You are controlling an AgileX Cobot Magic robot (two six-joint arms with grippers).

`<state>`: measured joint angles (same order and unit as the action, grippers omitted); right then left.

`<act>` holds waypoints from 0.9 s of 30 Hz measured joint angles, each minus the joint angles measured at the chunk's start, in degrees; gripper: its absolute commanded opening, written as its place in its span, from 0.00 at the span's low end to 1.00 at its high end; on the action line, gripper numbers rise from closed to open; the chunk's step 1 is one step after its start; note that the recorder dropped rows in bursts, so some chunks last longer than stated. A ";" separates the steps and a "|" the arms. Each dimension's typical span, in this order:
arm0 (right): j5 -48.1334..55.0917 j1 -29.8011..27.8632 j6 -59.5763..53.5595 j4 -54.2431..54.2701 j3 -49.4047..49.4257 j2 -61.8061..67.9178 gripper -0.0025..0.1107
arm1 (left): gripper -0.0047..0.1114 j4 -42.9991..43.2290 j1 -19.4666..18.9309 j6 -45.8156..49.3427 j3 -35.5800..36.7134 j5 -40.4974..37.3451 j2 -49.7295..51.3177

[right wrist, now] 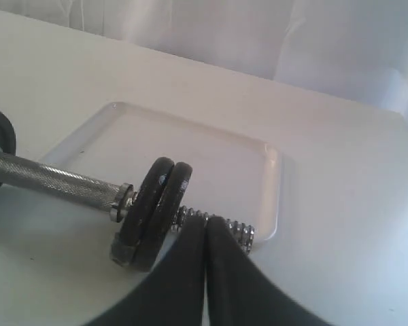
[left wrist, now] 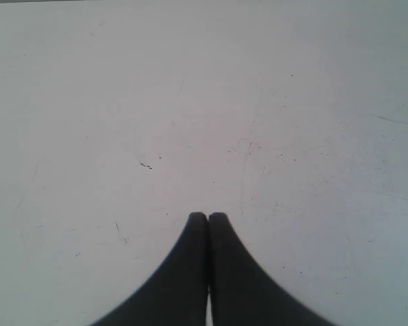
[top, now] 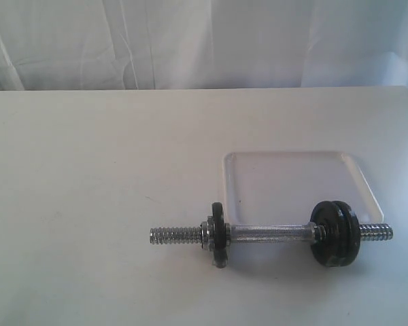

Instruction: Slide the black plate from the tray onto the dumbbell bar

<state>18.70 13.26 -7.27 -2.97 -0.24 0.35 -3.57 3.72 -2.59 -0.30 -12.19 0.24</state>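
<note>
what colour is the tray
White, with a low raised rim. The tray shows best in the right wrist view.

One dumbbell bar (top: 272, 235), one tray (top: 292, 180), three black plates (top: 334, 234) — two pressed together at the bar's right end, one toward the left.

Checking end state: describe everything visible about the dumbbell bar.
The dumbbell bar is shiny chrome, knurled in the middle, with coarse threaded ends. It lies level on the table, propped on its black discs: one on the left beside a silver nut, two together on the right, along the tray's near edge. Nothing grips it.
</note>
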 measured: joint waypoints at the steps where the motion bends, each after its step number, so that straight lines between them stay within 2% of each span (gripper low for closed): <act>1: 0.00 0.00 0.00 -0.55 0.00 0.00 0.02 | 0.04 0.00 0.00 0.00 0.00 0.00 0.00; 5: 0.00 -0.60 0.00 -0.95 0.00 0.00 0.02 | 0.04 0.00 0.00 0.00 0.00 0.00 0.00; 10: 0.00 -4.00 0.00 -0.95 0.00 0.00 0.02 | 0.04 0.00 0.00 0.00 0.00 0.00 0.00; 27: 0.12 -6.26 0.00 -1.06 0.00 0.00 0.02 | 0.04 0.00 0.00 0.00 0.00 0.00 0.00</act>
<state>18.81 7.00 -7.27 -4.03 -0.24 0.35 -3.57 3.72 -2.59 -0.30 -12.19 0.24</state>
